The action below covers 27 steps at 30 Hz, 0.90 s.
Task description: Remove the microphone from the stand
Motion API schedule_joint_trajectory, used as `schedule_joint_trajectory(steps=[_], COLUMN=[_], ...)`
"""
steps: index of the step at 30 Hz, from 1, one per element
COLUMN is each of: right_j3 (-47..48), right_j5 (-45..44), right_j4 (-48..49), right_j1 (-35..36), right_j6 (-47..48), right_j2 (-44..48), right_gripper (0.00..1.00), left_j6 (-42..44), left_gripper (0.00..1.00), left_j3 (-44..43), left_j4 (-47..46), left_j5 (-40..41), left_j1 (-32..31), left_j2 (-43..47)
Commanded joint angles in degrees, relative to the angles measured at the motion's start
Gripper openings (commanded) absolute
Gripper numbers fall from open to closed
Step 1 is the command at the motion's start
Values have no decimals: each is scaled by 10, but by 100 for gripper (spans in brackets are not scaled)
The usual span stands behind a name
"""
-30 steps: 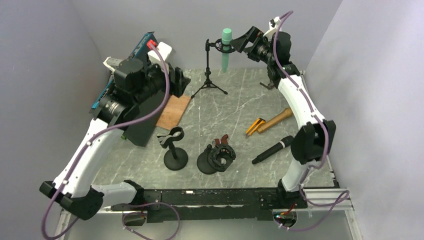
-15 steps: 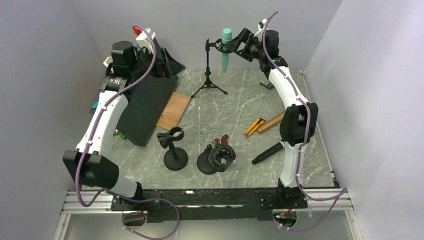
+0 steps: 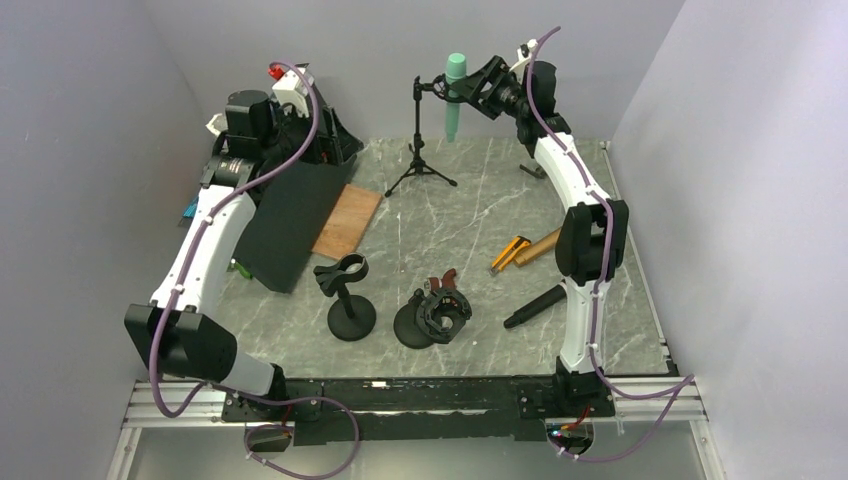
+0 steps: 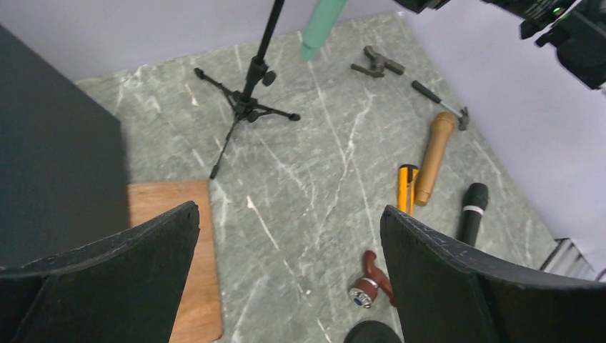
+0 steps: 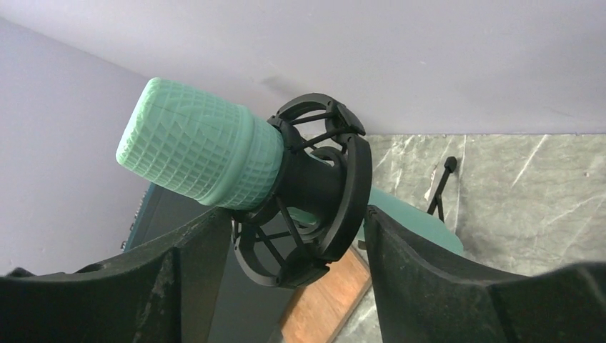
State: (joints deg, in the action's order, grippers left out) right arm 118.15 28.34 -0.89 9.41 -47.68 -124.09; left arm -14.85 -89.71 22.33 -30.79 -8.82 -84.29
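1. The green microphone (image 3: 453,95) sits in a black ring mount (image 5: 343,179) on the thin stand (image 3: 417,150), at the far end of the bench (image 3: 460,215).
2. Our right end effector (image 5: 296,214) has a finger on each side of the mount to grab there; we cannot tell if it pinches.
3. Our left end effector (image 4: 289,214) is spread wide, empty, off to the side.
4. The ring hugs the microphone, so we think it must slide out. The black microphone (image 3: 545,305) lies well apart.

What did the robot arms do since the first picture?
The right gripper closed in until its fingers sat either side of the black mount holding the green microphone. The left gripper shifted back, open and empty. The microphone stayed on the stand; table tools stayed put.
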Motion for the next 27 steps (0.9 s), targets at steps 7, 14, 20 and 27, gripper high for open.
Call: schedule_joint_trajectory(steps=[7, 14, 20, 27], right_j3=[-6, -61, -135, -217], right_j5=[4, 76, 140, 160], right_j4=[68, 105, 160, 223], right_j1=[0, -2, -4, -8], right_j6=[-87, -145, -214, -320], right_j2=[3, 47, 96, 147], right_gripper=[29, 0, 0, 0], left_j6=[77, 78, 77, 59], left_gripper=[98, 96, 96, 96], left_j3=[41, 57, 62, 59], left_j4=[0, -19, -24, -37], left_j5=[94, 79, 79, 53], left_j1=[-17, -28, -37, -42], left_j2=[47, 53, 66, 73])
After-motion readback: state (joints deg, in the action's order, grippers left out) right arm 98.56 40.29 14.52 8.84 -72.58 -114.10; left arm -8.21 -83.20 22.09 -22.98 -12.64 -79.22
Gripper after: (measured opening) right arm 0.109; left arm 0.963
